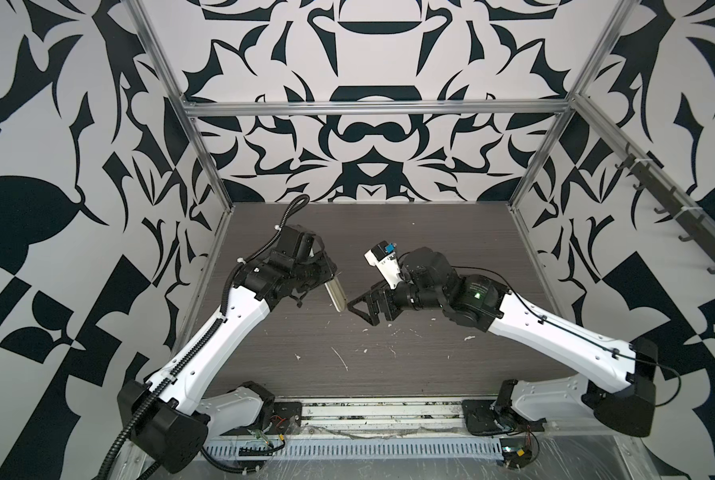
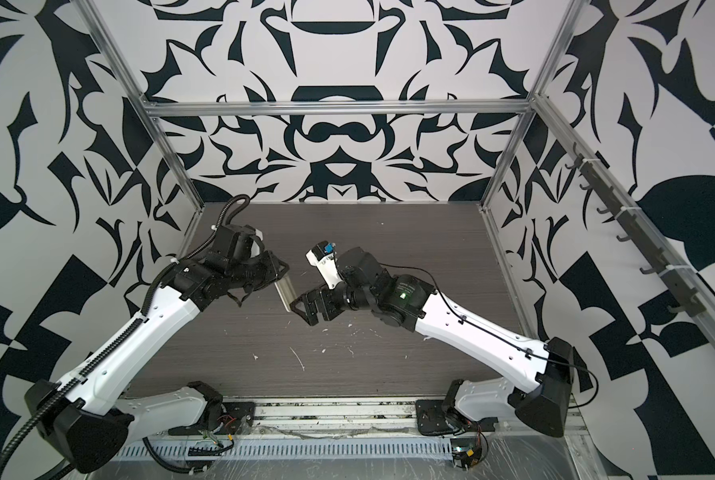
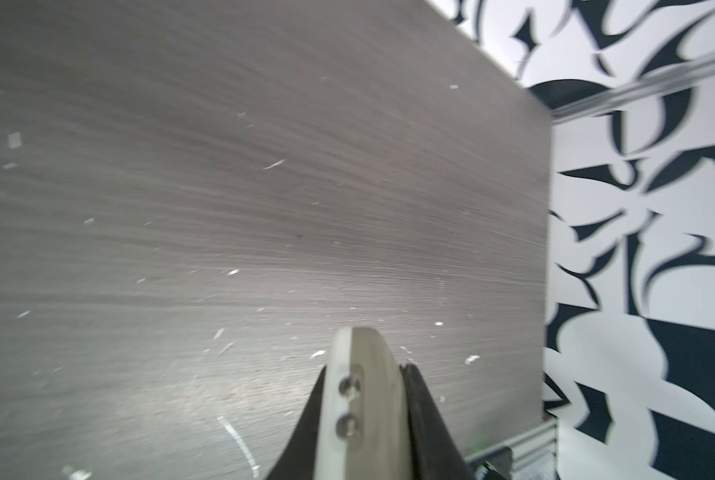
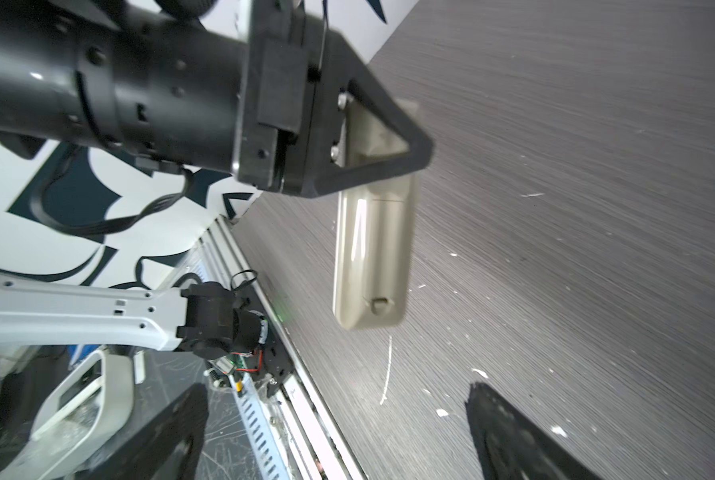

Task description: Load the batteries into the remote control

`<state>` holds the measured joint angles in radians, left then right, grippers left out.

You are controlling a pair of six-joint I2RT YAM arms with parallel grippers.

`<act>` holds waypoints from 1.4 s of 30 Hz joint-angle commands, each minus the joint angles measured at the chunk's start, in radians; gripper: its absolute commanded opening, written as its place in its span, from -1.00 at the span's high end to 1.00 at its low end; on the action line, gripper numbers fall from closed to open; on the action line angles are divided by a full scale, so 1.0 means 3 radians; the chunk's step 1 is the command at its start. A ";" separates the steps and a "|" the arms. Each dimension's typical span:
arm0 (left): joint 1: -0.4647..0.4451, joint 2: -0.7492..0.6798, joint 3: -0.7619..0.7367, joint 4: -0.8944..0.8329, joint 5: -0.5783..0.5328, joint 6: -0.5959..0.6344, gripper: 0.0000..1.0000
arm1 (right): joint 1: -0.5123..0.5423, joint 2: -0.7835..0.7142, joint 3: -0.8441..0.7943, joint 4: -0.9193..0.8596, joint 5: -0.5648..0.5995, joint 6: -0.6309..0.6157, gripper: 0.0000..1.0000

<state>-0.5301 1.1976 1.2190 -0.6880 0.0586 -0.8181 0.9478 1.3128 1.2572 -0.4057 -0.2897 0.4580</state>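
My left gripper [image 1: 329, 276] is shut on one end of the remote control [image 1: 336, 296], a slim pale handset held above the dark table in both top views [image 2: 285, 294]. In the right wrist view the remote control [image 4: 371, 257] shows its pale back with a small catch near the free end, and the left gripper [image 4: 389, 141] clamps its other end. In the left wrist view the remote control [image 3: 360, 370] sits edge-on between the two black jaws of the left gripper [image 3: 366, 368]. My right gripper [image 1: 362, 312] stands open, empty, just right of the remote's free end [image 4: 335, 399]. The batteries are out of view.
The dark wood-grain table [image 1: 389, 365] carries white flecks and scratches. Aluminium frame posts [image 1: 206, 166] stand at its back corners, and a slotted cable duct [image 1: 347, 451] runs along the front edge. Patterned walls enclose it.
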 commanded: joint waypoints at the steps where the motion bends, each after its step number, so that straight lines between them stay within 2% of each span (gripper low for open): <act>1: -0.0013 0.0072 0.0208 0.0067 0.0223 0.0058 1.00 | -0.0124 0.0066 -0.0019 0.0292 -0.0313 -0.0059 -1.00; 7: -0.0124 0.0102 0.0274 0.0211 0.0384 0.0008 1.00 | -0.0313 0.0149 -0.0138 0.0528 -0.0505 -0.0003 -0.99; 13: -0.0171 0.0098 0.0213 0.0529 0.0512 -0.0095 0.99 | -0.0333 0.0345 -0.0090 0.0626 -0.0629 0.0021 -1.00; 15: -0.0171 0.0108 0.0186 0.0605 0.0535 -0.0130 0.99 | -0.0334 0.0397 -0.0055 0.0639 -0.0642 0.0030 -0.92; 22: -0.0171 0.0150 0.0164 0.0624 0.0547 -0.0131 0.99 | -0.0342 0.0509 0.0007 0.0691 -0.0660 0.0068 -0.41; 26: -0.0171 0.0144 0.0149 0.0619 0.0519 -0.0109 0.99 | -0.0348 0.0507 0.0042 0.0634 -0.0613 0.0057 -0.42; 29: -0.0171 0.0174 0.0178 0.0550 0.0480 -0.0076 1.00 | -0.0349 0.0445 0.0054 0.0516 -0.0449 0.0015 -0.53; 33: -0.0171 0.0213 0.0191 0.0540 0.0478 -0.0055 1.00 | -0.0353 0.0354 0.0031 0.0433 -0.0240 -0.0059 -0.55; 42: -0.0171 0.0388 0.0238 0.0611 0.0582 -0.0044 1.00 | -0.0378 0.0484 0.0077 0.0483 -0.0312 -0.0067 -0.20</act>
<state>-0.5793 1.3025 1.2697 -0.5270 0.2111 -0.8375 0.8379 1.4528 1.2289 -0.2810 -0.3805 0.4469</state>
